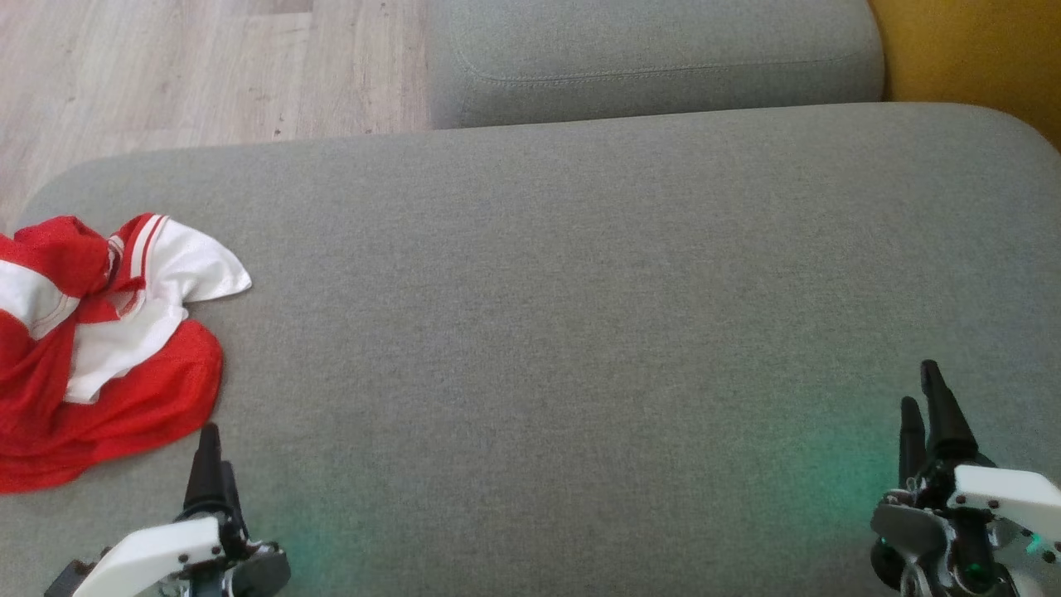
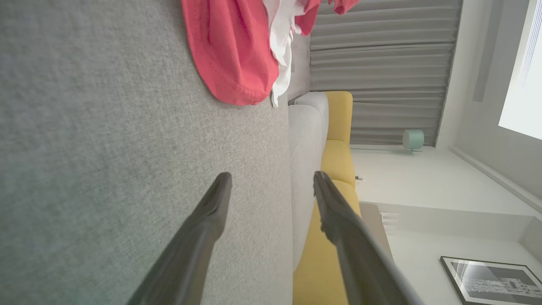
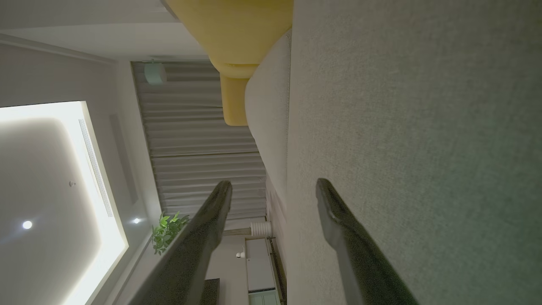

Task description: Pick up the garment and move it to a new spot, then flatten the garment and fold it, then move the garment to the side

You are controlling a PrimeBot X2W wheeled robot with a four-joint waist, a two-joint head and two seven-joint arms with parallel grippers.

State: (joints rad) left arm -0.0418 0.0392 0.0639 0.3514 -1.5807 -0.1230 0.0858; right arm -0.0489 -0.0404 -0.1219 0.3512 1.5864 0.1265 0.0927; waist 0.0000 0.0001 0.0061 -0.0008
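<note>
Left gripper | fingers apart | garment crumpled, sleeve pointing right

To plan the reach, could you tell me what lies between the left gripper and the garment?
Only bare grey cushion; the left wrist view shows it between the left gripper and the garment.

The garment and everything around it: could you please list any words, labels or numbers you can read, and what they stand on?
No readable text.
The garment: red and white stripes, no lettering visible.
The framed picture: pale marks, too blurred to read.
</note>
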